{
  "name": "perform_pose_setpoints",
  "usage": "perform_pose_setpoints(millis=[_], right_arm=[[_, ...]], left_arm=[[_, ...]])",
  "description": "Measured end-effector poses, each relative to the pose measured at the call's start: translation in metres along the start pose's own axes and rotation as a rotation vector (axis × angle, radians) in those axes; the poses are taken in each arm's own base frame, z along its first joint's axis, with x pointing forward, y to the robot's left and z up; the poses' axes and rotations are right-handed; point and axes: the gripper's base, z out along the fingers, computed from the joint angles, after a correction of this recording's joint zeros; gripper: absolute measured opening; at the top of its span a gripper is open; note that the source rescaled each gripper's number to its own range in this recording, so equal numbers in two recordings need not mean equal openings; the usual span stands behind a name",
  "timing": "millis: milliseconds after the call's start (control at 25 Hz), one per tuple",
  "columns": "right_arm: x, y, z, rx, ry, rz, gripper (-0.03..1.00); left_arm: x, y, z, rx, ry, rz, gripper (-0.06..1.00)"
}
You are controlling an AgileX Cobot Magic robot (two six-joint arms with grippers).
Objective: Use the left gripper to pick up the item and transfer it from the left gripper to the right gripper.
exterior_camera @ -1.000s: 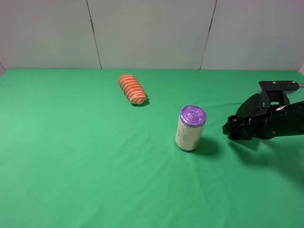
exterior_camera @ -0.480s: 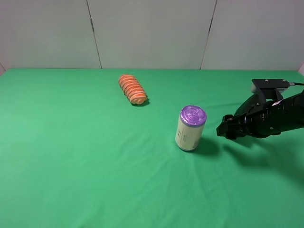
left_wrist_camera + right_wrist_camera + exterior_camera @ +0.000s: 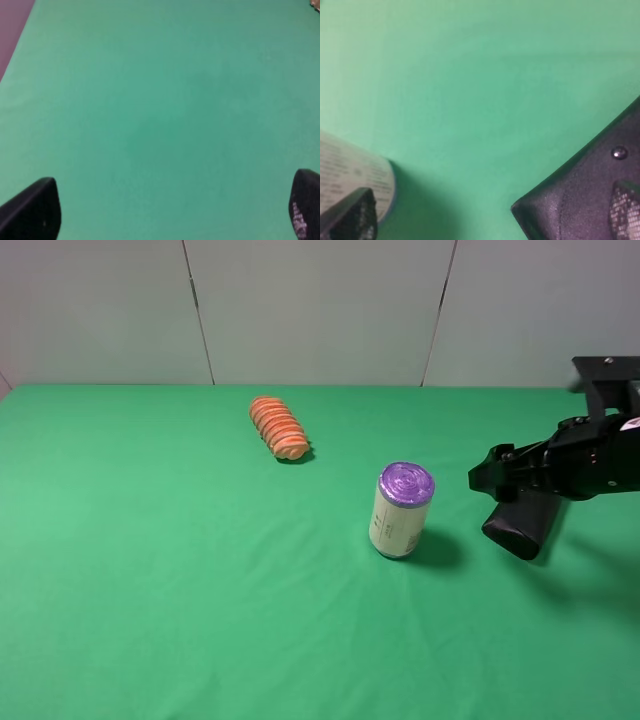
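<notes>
Nearest, the cream can [image 3: 401,511] with a purple top stands upright on the green cloth [image 3: 180,570], its side print too small to read. Just right of it lies the black glasses case [image 3: 521,522], a small snap visible on its flap in the right wrist view. Directly above the case hovers the right gripper [image 3: 492,476], fingers spread apart. Farther back lies the orange ridged bread piece [image 3: 278,427]. Over bare cloth, the left gripper [image 3: 170,210] has its fingertips spread wide.
</notes>
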Motion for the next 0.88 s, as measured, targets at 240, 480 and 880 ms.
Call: perform_pose_setpoints(millis=[240,480,880], right_arm=[[-0.022,0.002,-0.034,0.000,-0.009,-0.043,1.00],[-0.047,-0.002,-0.076,0.071,0.052,-0.029,1.00],[-0.036,-0.001,-0.140,0.120,0.107,-0.006,1.00]], left_arm=[[0.000,0.000,0.000,0.000,0.000,0.000,0.75],[0.000,0.000,0.000,0.000,0.000,0.000,0.75],[0.000,0.000,0.000,0.000,0.000,0.000,0.75]])
